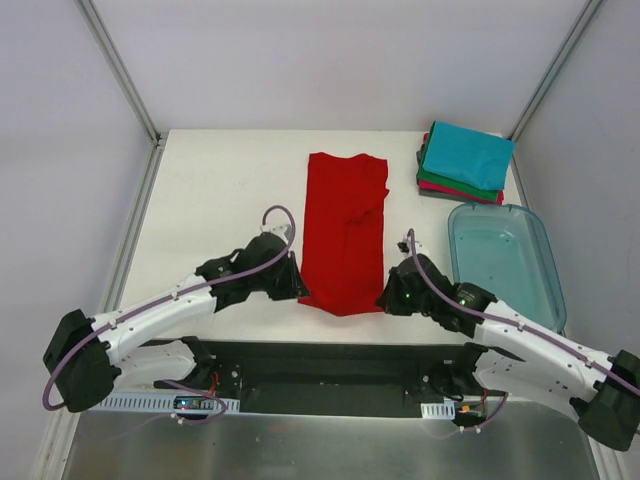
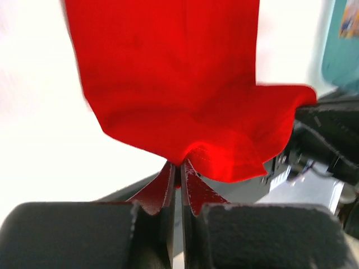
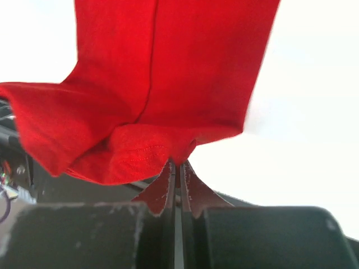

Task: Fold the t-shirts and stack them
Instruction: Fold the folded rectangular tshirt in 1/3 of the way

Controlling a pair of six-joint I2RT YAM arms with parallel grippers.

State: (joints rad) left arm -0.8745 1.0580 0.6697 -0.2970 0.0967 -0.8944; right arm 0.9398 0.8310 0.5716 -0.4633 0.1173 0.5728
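Note:
A bright red t-shirt [image 1: 343, 230] lies on the table as a long narrow strip running from the far side toward me. My left gripper [image 1: 298, 290] is shut on its near left corner; the pinched cloth shows in the left wrist view [image 2: 185, 84], with the gripper [image 2: 180, 166] below it. My right gripper [image 1: 384, 297] is shut on the near right corner, seen in the right wrist view [image 3: 168, 73] above the gripper [image 3: 177, 164]. The near hem is lifted slightly off the table. A stack of folded tees [image 1: 464, 160], teal on top of green and crimson-pink, sits at the far right.
A clear bluish plastic tub [image 1: 508, 262] stands right of the shirt, close to my right arm. The black base rail [image 1: 320, 365] runs along the near table edge. White walls and metal frame posts enclose the table.

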